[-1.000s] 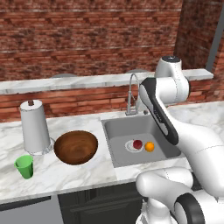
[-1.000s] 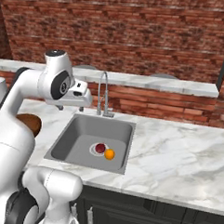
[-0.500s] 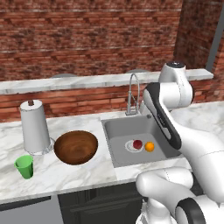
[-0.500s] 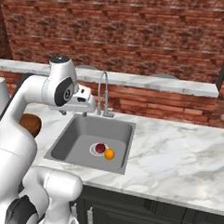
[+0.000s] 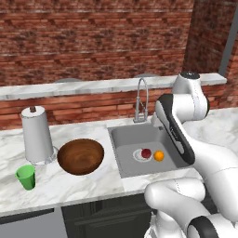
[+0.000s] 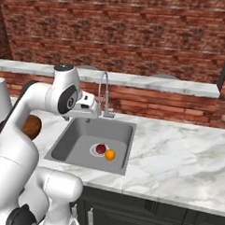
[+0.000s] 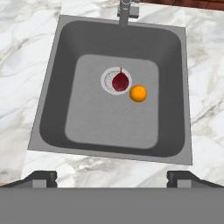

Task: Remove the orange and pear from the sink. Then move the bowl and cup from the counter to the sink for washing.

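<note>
Claw (image 7: 112,177) now farther over sink (image 7: 61,87)

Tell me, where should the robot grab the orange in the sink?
Probably across its round middle, coming straight down from above. The orange is a smooth ball, so any two opposite sides would do. The pear sits close beside it on the drain, so one of the fingers should slip into the space between the two fruits.
</note>
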You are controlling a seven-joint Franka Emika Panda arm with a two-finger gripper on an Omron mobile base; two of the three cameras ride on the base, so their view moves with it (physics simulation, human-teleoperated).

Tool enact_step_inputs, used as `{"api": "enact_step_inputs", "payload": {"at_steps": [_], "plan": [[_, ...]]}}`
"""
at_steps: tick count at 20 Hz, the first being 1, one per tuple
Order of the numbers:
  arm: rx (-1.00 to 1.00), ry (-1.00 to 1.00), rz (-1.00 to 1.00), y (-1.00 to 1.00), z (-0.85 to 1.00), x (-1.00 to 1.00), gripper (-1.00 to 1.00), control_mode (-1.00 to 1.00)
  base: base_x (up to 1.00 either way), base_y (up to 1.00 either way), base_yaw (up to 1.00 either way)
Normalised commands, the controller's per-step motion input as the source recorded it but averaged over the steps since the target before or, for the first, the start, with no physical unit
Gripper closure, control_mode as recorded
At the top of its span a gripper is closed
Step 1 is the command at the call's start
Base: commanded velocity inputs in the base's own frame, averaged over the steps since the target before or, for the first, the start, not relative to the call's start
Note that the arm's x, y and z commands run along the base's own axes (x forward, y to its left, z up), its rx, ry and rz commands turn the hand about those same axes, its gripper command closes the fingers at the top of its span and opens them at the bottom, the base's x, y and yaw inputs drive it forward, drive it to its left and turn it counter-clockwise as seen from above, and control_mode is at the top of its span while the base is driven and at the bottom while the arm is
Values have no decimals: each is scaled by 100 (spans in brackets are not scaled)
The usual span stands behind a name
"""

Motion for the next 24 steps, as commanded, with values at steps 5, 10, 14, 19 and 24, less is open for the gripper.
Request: {"api": "enact_step_inputs", "payload": {"at_steps": [5, 10, 14, 19, 24], "plan": [[0, 0, 0, -8, -16, 0, -100, -100, 0, 0, 0], [0, -4, 0, -7, -16, 0, -100, -100, 0, 0, 0], [0, -4, 0, -8, -16, 0, -100, -100, 0, 0, 0], [0, -8, 0, -4, -17, 0, -100, -100, 0, 0, 0], [0, -11, 0, -2, -19, 0, -100, -100, 0, 0, 0]]}}
